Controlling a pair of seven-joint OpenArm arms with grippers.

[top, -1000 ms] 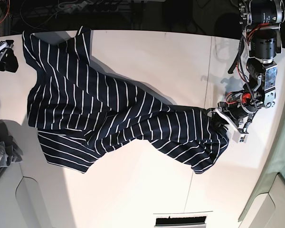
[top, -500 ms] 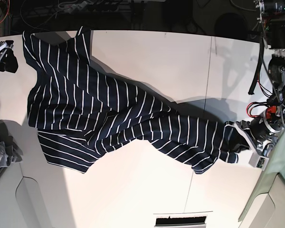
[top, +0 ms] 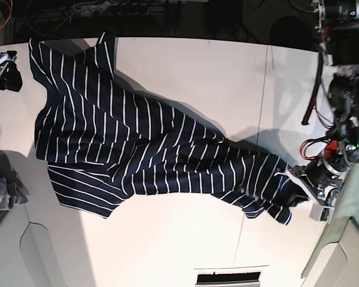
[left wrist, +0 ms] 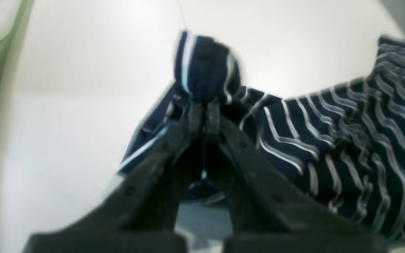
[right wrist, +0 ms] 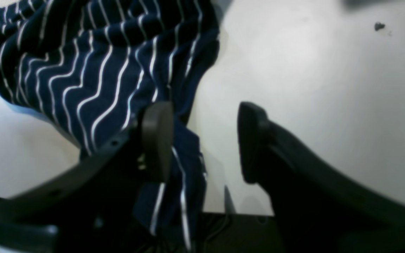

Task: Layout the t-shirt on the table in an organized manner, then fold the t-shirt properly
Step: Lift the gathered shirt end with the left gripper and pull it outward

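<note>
The navy t-shirt point(top: 125, 143) with thin white stripes lies stretched across the white table point(top: 185, 66) from the far left corner to the right side. My left gripper point(top: 300, 186) is shut on its right end. In the left wrist view the left gripper point(left wrist: 204, 117) pinches a bunch of the t-shirt point(left wrist: 329, 140), which bulges past the tips. My right gripper point(top: 5, 70) sits at the table's left edge beside the shirt's corner. Seen from the right wrist, the right gripper point(right wrist: 204, 144) is open, with the t-shirt point(right wrist: 100, 70) edge running under its left finger point(right wrist: 156, 140) and bare table point(right wrist: 311, 88) to the right.
A crumpled grey cloth point(top: 0, 185) lies off the left side. A thin dark seam point(top: 263, 119) crosses the tabletop on the right. A pale green surface point(top: 354, 206) borders the table beyond my left gripper. Cables point(top: 107, 9) run along the dark back edge.
My left gripper has closed on the shirt's end and lifted it, and the rest of the shirt lies nearly as before. The right arm has stayed where it was.
</note>
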